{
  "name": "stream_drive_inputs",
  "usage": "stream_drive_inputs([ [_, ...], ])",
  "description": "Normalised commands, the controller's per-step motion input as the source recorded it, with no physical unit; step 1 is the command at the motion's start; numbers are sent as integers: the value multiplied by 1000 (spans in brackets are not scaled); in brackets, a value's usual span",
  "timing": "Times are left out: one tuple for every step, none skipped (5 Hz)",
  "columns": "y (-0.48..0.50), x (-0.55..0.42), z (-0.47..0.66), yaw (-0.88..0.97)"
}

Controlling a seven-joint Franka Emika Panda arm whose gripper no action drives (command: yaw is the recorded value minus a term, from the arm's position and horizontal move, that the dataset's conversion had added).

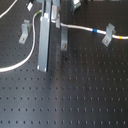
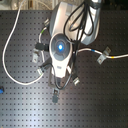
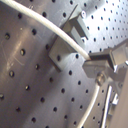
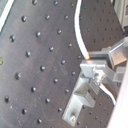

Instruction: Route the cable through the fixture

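Note:
The white cable (image 1: 75,27) runs from my gripper (image 1: 56,21) to the first exterior view's right. It passes its blue band (image 1: 96,31), a grey clip fixture (image 1: 106,37) and its yellow band (image 1: 123,36). Its other part (image 1: 31,47) curves down to the first exterior view's left. In the first wrist view the cable (image 3: 50,27) crosses a grey clip (image 3: 70,37) and ends between the fingers of my gripper (image 3: 95,65), which looks shut on it. The second wrist view shows the cable (image 4: 80,30) meeting the gripper (image 4: 93,65) above a clip (image 4: 82,97).
The tall grey metal bar (image 1: 44,42) in the first exterior view is a finger of the gripper. More grey clips (image 1: 24,31) (image 1: 64,40) are bolted to the black perforated board (image 1: 75,95). In the second exterior view the arm (image 2: 61,47) covers the middle, with clips (image 2: 55,95) (image 2: 102,55) around it.

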Motion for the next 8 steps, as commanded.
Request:
stream_drive_inputs([
  [-4,-100,-372,234],
  [10,-131,-544,311],
  [176,-9,210,237],
  [308,78,198,177],
  [260,111,151,0],
  [-4,10,2,0],
  [-35,-11,0,-294],
  [1,0,49,0],
])
